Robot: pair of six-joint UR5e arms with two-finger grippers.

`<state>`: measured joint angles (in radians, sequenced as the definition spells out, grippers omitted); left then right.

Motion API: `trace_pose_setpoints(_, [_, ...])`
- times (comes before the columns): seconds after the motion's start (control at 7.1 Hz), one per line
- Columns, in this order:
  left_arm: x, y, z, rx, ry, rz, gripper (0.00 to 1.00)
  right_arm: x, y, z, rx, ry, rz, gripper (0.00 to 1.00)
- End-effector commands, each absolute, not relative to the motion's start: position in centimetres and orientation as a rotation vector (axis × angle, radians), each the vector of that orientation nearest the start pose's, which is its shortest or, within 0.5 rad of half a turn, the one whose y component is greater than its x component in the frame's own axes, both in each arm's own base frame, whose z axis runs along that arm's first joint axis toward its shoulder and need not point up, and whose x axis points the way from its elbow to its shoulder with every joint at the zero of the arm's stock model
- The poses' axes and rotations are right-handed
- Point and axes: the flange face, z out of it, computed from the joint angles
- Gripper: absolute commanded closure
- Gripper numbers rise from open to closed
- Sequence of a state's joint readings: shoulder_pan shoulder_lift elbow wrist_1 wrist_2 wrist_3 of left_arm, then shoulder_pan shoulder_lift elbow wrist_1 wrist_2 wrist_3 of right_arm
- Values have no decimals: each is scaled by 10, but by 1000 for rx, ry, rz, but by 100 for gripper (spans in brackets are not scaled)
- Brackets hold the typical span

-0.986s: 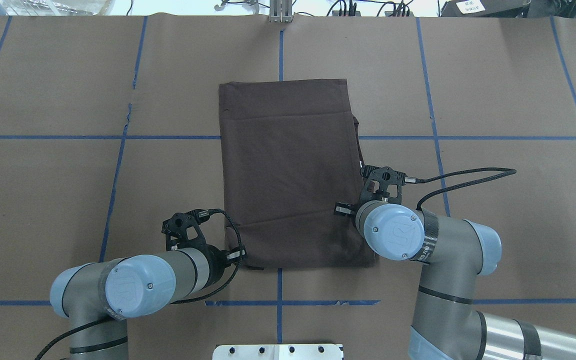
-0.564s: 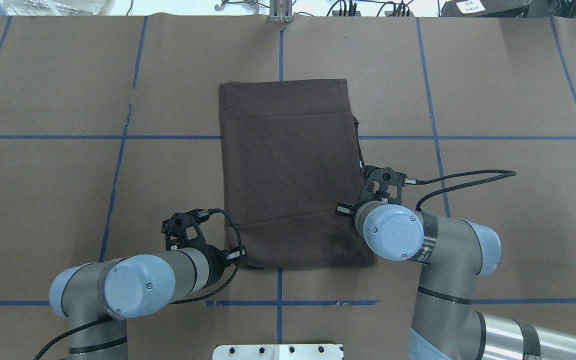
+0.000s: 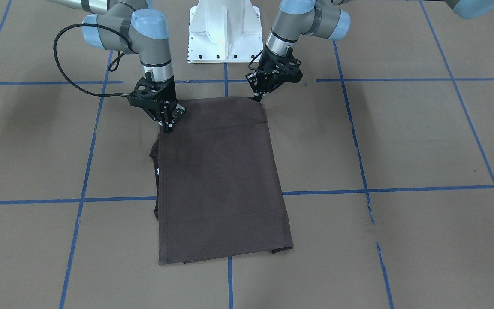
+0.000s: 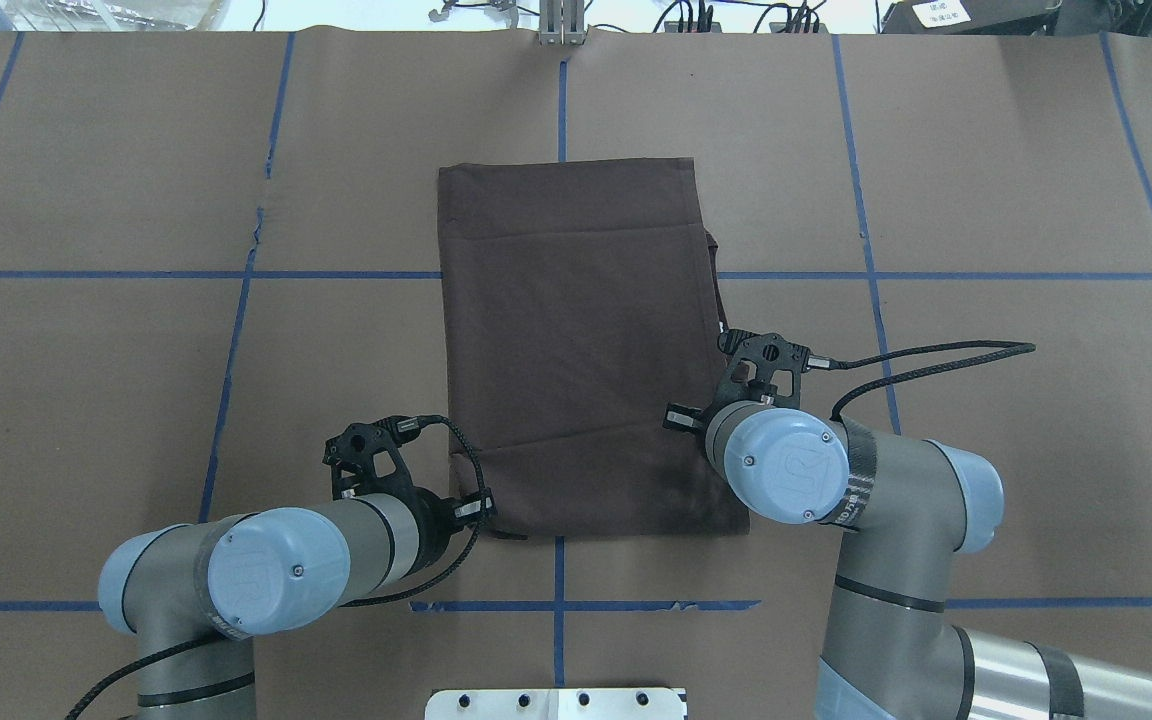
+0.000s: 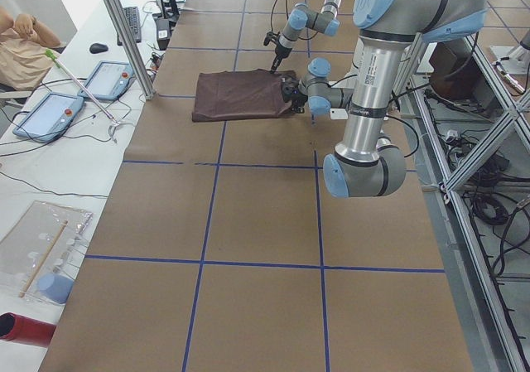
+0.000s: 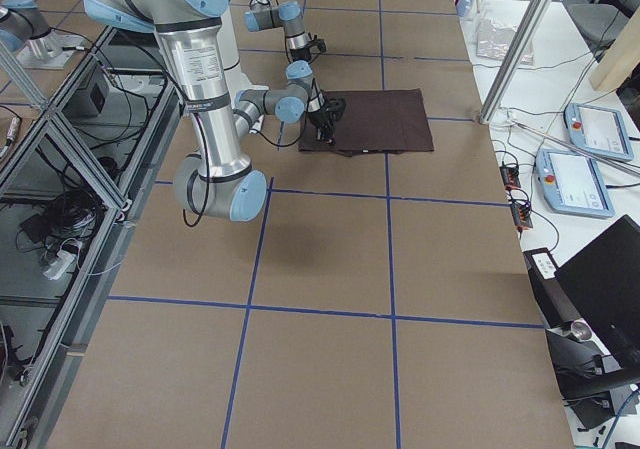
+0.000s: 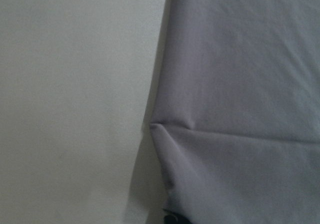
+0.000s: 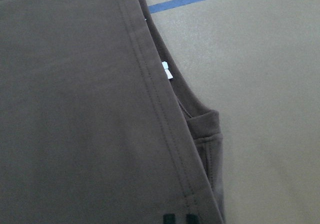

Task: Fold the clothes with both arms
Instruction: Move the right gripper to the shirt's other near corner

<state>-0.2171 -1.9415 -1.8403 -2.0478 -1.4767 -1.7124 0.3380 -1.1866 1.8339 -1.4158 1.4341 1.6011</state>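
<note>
**Both tools down on a folded T-shirt**

The left tool (image 3: 257, 96) sits at the T-shirt's corner nearest the robot. Its wrist view shows a small pucker in the cloth, and the tool is shut. The dark brown T-shirt (image 4: 576, 340) lies folded into a flat rectangle mid-tabletop (image 4: 116, 380). The right tool (image 3: 167, 127) is drawn narrow, its tips on the shirt's stitched side edge (image 8: 156, 109), near a white tag (image 8: 166, 70).

T-shirt (image 4: 576, 340) | dark brown | folded, flat rectangle | lower layer peeks out one side | table (image 4: 986, 150) centre
</note>
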Motion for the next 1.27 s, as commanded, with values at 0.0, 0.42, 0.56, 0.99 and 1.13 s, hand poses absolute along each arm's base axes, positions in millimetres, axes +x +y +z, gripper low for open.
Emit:
trace_pose_setpoints(0.0, [556,-269,277,128,1122,-369,100,-536,-322,304,212,-814,419,23])
trace_pose_setpoints(0.42, [557,-266,273,118,1130,-361,100,-550,-291,301,145,-836,450,23])
trace_pose_setpoints(0.56, [557,-266,272,116,1133,-360,100,-549,-289,305,145,-827,450,23])
trace_pose_setpoints(0.99, [558,-265,268,112,1141,-356,100,-551,-278,317,143,-805,437,24])
trace_pose_setpoints(1.13, [558,-265,268,112,1143,-356,100,-547,-277,333,143,-777,436,24])
